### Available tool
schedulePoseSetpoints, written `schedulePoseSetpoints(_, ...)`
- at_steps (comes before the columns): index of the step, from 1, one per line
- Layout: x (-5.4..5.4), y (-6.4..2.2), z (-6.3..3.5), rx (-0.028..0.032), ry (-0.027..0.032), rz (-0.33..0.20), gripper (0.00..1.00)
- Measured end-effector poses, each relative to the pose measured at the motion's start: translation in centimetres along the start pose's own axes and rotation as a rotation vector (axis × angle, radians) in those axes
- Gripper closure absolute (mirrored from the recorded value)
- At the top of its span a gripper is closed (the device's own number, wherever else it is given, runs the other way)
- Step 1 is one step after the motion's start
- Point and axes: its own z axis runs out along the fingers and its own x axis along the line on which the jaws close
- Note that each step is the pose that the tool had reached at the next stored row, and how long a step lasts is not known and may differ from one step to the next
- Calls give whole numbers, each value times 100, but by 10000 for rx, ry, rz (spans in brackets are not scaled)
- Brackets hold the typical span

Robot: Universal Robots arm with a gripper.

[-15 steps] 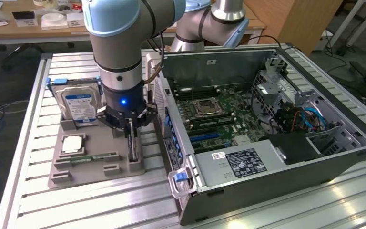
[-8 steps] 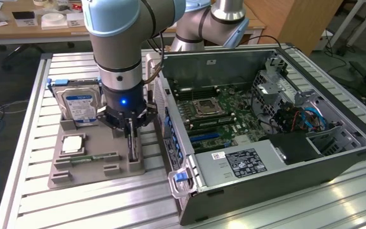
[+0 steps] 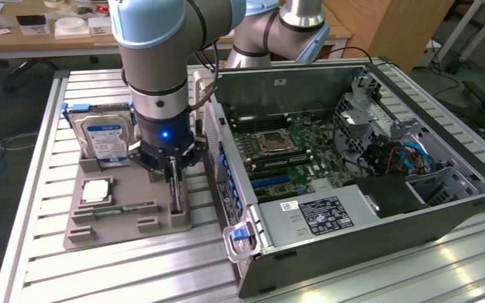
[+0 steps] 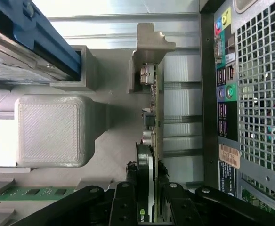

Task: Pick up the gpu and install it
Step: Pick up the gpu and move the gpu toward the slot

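The gpu point(image 3: 176, 192) stands on its long edge in a slot of the grey holder tray point(image 3: 116, 224), at the tray side nearest the computer. My gripper point(image 3: 172, 169) is lowered straight onto it. In the wrist view the thin card point(image 4: 152, 117) runs away from me toward its silver end bracket point(image 4: 149, 49), and my gripper point(image 4: 147, 186) is shut on the gpu, with a black finger point(image 4: 129, 190) pressed to each face. The card still rests in the tray.
The open computer case point(image 3: 310, 71) lies on its side just to the exterior view's right of the tray, motherboard and blue card slots point(image 3: 272, 183) exposed. A hard drive point(image 3: 108, 136), a processor point(image 3: 96, 189) and a green memory stick point(image 3: 124, 208) share the tray.
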Motion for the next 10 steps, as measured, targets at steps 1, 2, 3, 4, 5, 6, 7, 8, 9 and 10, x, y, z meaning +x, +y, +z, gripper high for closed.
schedulePoseSetpoints(1,0,0,0,-2,3,-60,73)
schedulePoseSetpoints(2,0,0,0,-4,6,-122,73)
schedulePoseSetpoints(3,0,0,0,-6,8,-166,73)
schedulePoseSetpoints(4,0,0,0,-6,9,-182,73)
schedulePoseSetpoints(5,0,0,0,-6,9,-182,73)
schedulePoseSetpoints(6,0,0,0,-6,9,-182,73)
schedulePoseSetpoints(7,0,0,0,-9,10,-187,73)
schedulePoseSetpoints(8,0,1,0,-23,10,-195,73)
schedulePoseSetpoints(9,0,2,0,-44,12,-204,73)
schedulePoseSetpoints(10,0,3,0,-59,13,-214,73)
